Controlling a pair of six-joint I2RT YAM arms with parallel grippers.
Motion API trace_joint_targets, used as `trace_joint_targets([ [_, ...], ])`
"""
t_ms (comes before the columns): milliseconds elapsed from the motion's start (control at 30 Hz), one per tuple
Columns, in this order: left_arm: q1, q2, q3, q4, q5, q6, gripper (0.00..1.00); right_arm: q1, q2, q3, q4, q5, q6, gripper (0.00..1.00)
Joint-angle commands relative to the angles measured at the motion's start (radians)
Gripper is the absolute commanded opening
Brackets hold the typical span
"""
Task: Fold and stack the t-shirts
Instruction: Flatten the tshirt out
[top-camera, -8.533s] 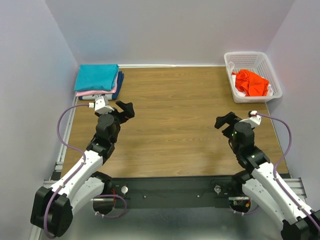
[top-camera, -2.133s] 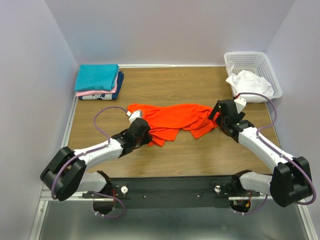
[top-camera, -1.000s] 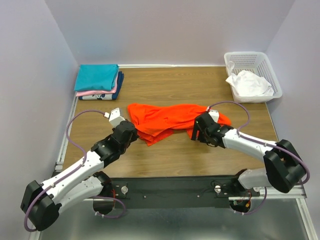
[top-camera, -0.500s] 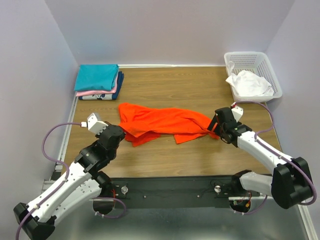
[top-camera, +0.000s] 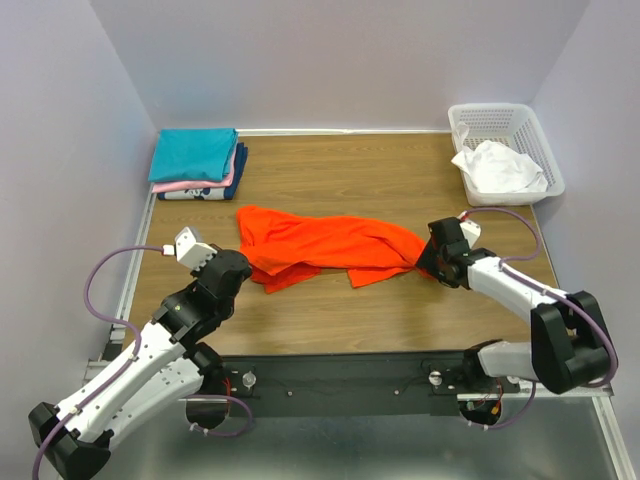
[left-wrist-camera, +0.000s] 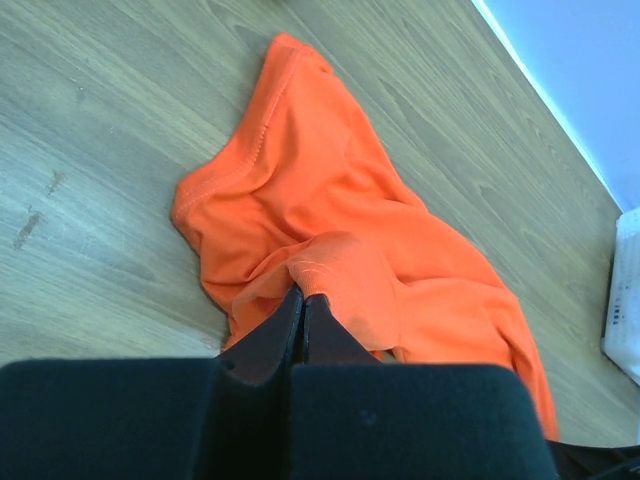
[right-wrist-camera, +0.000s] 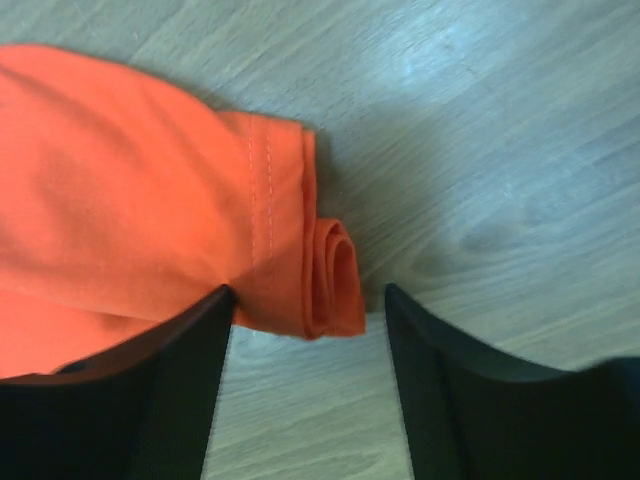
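Limp, light orange-red cloth t-shirt (top-camera: 320, 245): left gripper (left-wrist-camera: 303, 300) pinches a fold, right gripper (right-wrist-camera: 308, 293) sits spread around the rolled hem, probably the best grab.

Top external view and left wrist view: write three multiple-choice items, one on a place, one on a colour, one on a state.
1. Where is the white basket?
A. far left corner
B. far right corner
C. between the arm bases

2. What colour is the top shirt of the folded stack?
A. navy
B. white
C. teal

3. How is the left tool?
A. shut on a fold of the orange-red t-shirt
B. open over bare wood
C. shut on the basket's rim

Answers:
1 B: it stands far right against the back wall.
2 C: teal cloth lies uppermost.
3 A: the left wrist view shows it pinched shut on orange cloth.
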Motion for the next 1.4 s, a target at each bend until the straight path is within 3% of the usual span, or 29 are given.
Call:
trace_joint_targets([
  [0,0.006,-0.009,-0.007,-0.012,-0.072,-0.023,0.0,-0.008,0.068,-0.012,0.09,-0.067,0.018,0.58],
  [100,0.008,-0.012,-0.007,-0.011,-0.081,-0.031,0.0,-0.008,0.108,-0.002,0.108,-0.073,0.018,0.14],
  [167,0.008,-0.013,-0.01,0.006,-0.084,-0.032,0.0,-0.009,0.102,0.005,0.11,-0.072,0.018,0.1],
  [200,0.006,-0.01,-0.01,0.012,-0.085,-0.029,0.0,-0.008,0.093,0.008,0.111,-0.072,0.016,0.01],
  [433,0.011,-0.006,0.111,0.049,-0.148,0.015,0.0,-0.008,-0.102,0.101,0.096,-0.082,-0.042,0.01],
  [667,0.011,-0.001,0.381,0.313,-0.204,0.4,0.0,-0.008,-0.277,0.379,-0.003,-0.033,-0.129,0.01],
  [967,0.012,0.031,0.674,0.563,-0.058,0.764,0.0,-0.008,-0.381,0.728,-0.082,-0.116,-0.235,0.01],
  [1167,0.012,0.117,0.844,0.583,0.042,0.891,0.0,-0.008,-0.383,0.844,-0.12,-0.09,-0.277,0.01],
  [1367,0.012,0.281,0.978,0.637,-0.047,0.989,0.0,-0.008,-0.262,0.922,-0.12,0.006,-0.321,0.01],
])
